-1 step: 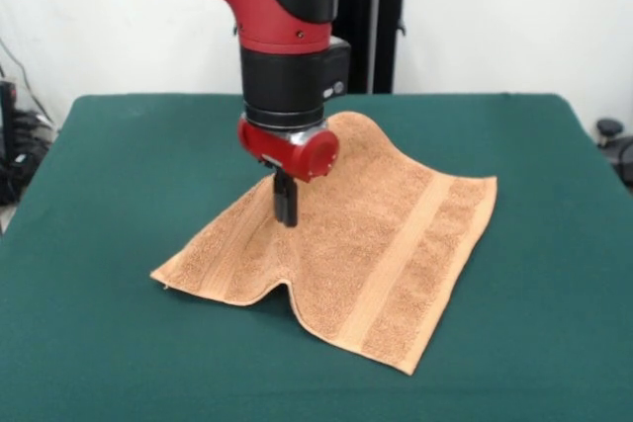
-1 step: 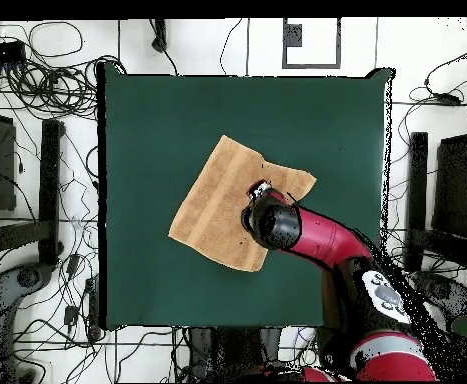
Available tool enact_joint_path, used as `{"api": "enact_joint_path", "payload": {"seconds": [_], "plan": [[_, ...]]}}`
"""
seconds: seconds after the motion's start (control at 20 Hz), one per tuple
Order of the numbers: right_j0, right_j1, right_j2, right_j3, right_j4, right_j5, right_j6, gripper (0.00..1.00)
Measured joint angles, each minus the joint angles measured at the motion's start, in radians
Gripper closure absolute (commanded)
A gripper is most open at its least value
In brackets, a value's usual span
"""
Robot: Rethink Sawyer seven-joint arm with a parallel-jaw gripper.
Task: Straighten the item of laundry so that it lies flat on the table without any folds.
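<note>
The item of laundry (image 1: 386, 234) is a light orange-tan towel lying slantwise in the middle of the green table (image 1: 109, 175). A raised ridge runs from its middle down to a notch in its near edge, and paler woven bands cross it. My gripper (image 1: 286, 212) comes straight down on the top of that ridge, its black fingers pressed together. Seen from above, the towel (image 2: 217, 200) spreads left of the red arm (image 2: 312, 235), whose wrist hides the gripper and the towel's right part.
Green table top (image 2: 147, 130) extends well beyond the towel on all sides. Cables and stands crowd the floor around the table, and a black stand (image 1: 381, 27) rises behind its far edge.
</note>
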Motion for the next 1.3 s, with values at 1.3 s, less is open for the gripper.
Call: {"api": "enact_joint_path", "payload": {"seconds": [1.3], "plan": [[0.268, 0.104, -0.024, 0.037, 0.317, -0.078, 0.001, 1.00]]}}
